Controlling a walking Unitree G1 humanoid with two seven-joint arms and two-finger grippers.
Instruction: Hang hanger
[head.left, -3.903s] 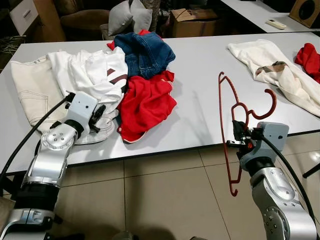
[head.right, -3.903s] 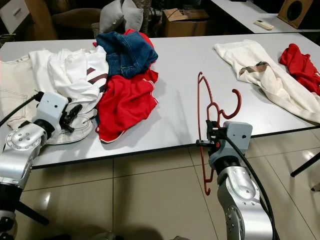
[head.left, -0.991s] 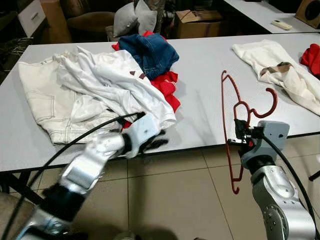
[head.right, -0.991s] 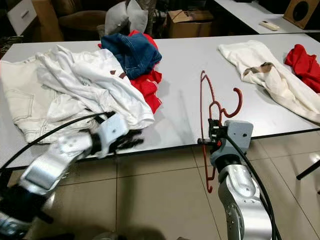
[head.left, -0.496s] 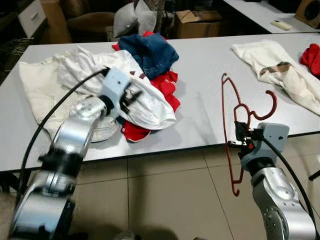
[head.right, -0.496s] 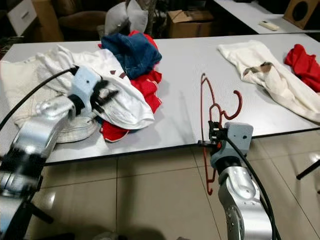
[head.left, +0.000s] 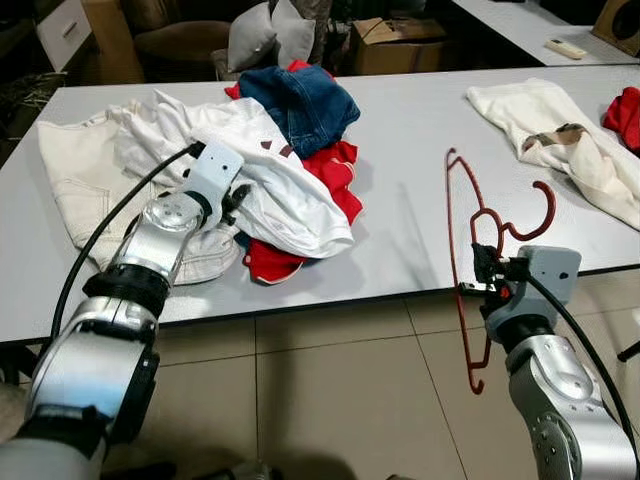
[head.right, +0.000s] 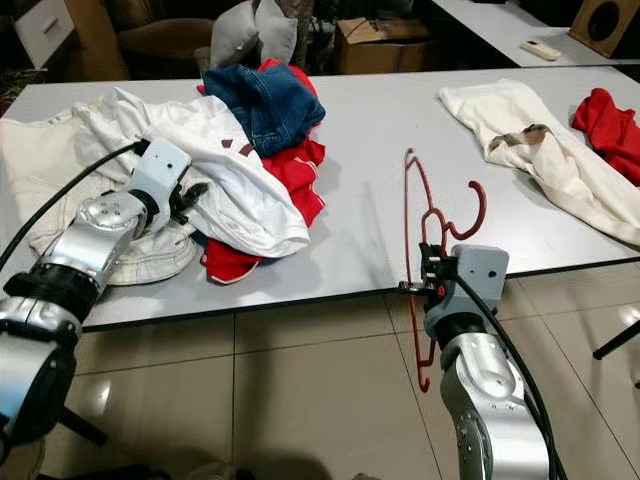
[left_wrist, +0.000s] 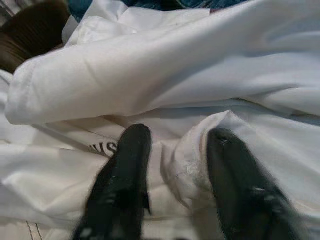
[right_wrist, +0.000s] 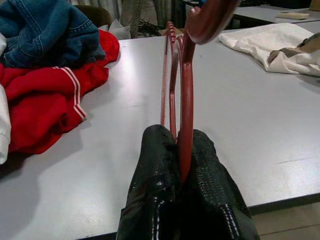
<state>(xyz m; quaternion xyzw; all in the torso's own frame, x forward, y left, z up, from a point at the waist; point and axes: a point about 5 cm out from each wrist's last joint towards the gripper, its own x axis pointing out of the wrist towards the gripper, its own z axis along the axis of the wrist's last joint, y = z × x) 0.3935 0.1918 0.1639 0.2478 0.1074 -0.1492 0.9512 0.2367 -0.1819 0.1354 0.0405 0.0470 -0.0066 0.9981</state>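
Note:
A red hanger (head.left: 451, 240) stands upright at the table's front edge, its hook (head.left: 540, 215) pointing right, and my right gripper (head.left: 487, 272) is shut on its middle. The right wrist view shows the hanger (right_wrist: 186, 90) pinched between both black fingers (right_wrist: 210, 165). My left gripper (head.left: 235, 200) is on the clothes pile at the table's left. It is open, with a fold of the white shirt (left_wrist: 150, 75) between its fingers (left_wrist: 125, 165). The white shirt (head.left: 270, 175) lies over a red garment (head.left: 335, 185).
On the grey table (head.left: 400, 130) lie blue jeans (head.left: 300, 100), cream trousers (head.left: 75, 180), a cream garment (head.left: 545, 130) and a red cloth (head.left: 625, 110) at the right. A cardboard box (head.left: 395, 40) stands behind the table. Tiled floor (head.left: 330, 400) lies in front.
My left arm rose from the table's front edge onto the pile and lowered its fingers into the white shirt. The shirt now lies spread over the red garment. The right gripper and hanger held still.

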